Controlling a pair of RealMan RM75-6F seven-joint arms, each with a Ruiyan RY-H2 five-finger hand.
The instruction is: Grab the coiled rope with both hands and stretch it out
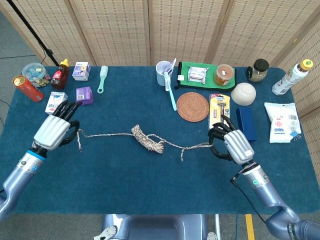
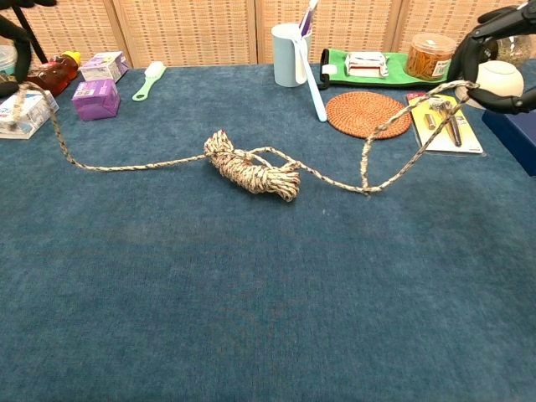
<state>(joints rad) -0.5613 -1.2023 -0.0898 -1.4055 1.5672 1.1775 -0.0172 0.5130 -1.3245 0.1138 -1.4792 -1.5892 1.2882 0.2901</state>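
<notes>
A speckled rope lies across the blue table, its coiled bundle (image 1: pixel 147 139) (image 2: pixel 251 167) in the middle. Slack strands run out to both sides and sag onto the cloth. My left hand (image 1: pixel 56 131) holds the left strand at the table's left, and a short tail hangs below it. My right hand (image 1: pixel 231 144) (image 2: pixel 494 50) grips the right strand near the razor pack, with a loose end (image 1: pixel 181 152) trailing on the cloth. In the chest view only a dark bit of my left hand (image 2: pixel 12 33) shows at the top left corner.
Along the back stand a can (image 1: pixel 27 87), sauce bottle (image 1: pixel 60 74), small boxes (image 1: pixel 84 95), a brush (image 1: pixel 102 78), a cup (image 1: pixel 164 72), green tray (image 1: pixel 184 68), woven coaster (image 1: pixel 192 106), razor pack (image 1: pixel 219 109), bowl (image 1: pixel 243 93) and blue box (image 1: pixel 246 124).
</notes>
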